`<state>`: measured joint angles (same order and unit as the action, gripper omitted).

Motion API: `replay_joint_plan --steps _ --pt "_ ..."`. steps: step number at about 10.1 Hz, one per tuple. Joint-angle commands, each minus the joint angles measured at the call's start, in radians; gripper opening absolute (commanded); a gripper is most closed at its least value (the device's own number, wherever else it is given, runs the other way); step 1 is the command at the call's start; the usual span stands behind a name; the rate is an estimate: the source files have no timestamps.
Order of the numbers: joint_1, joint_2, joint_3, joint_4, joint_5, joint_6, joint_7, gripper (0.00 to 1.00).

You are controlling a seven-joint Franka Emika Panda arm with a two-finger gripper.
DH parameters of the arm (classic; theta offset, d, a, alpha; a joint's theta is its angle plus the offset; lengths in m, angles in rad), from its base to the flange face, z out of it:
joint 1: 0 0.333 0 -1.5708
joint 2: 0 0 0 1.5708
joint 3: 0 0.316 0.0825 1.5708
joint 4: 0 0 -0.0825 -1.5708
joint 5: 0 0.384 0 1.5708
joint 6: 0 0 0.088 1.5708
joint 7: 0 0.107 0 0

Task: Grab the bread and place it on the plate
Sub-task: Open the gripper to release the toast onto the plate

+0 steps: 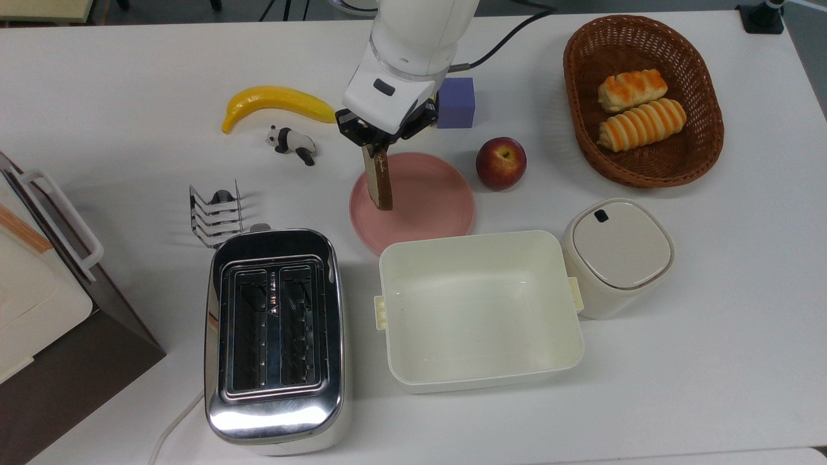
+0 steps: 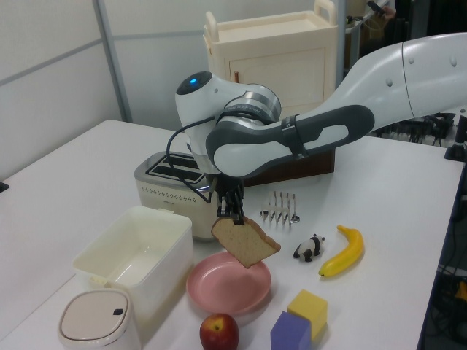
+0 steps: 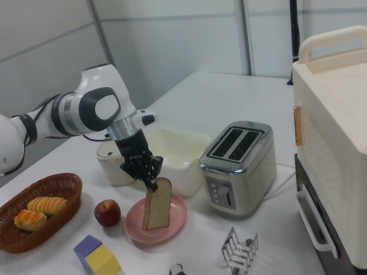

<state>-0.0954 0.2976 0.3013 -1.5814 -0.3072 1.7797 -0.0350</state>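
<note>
The bread (image 1: 379,177), a thin light-brown slice with a darker crust, hangs on edge from my gripper (image 1: 375,143), which is shut on its top edge. It hovers over the left part of the pale-pink plate (image 1: 433,200) as the top view shows it. In the left view the bread (image 2: 246,242) tilts a little above the plate (image 2: 219,288), below the gripper (image 2: 231,216). In the right view the gripper (image 3: 150,182) holds the bread (image 3: 157,203) nearly upright, its lower edge close to the plate (image 3: 178,220); whether it touches I cannot tell.
A red apple (image 1: 501,163) sits just right of the plate in the top view, and a cream tub (image 1: 478,310) lies in front of it. A toaster (image 1: 274,336), toast rack (image 1: 216,213), panda figure (image 1: 292,143), banana (image 1: 274,103), purple block (image 1: 456,102) and roll basket (image 1: 639,97) surround them.
</note>
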Motion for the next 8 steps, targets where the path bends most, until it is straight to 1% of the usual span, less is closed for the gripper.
replay_joint_plan --steps 1,2,3,4,6,8 --pt "0.002 -0.02 0.015 -0.032 -0.024 0.029 -0.003 0.0" --pt "0.0 -0.018 0.015 -0.032 -0.026 0.029 -0.003 0.12" --pt "0.0 -0.018 0.016 -0.034 -0.026 0.029 -0.003 0.65" --pt "-0.001 -0.02 0.015 -0.038 -0.026 0.029 -0.002 1.0" --pt "-0.001 -0.02 0.016 -0.04 -0.038 0.029 0.038 1.0" --pt "-0.001 -0.02 0.018 -0.039 -0.041 0.029 0.043 1.0"
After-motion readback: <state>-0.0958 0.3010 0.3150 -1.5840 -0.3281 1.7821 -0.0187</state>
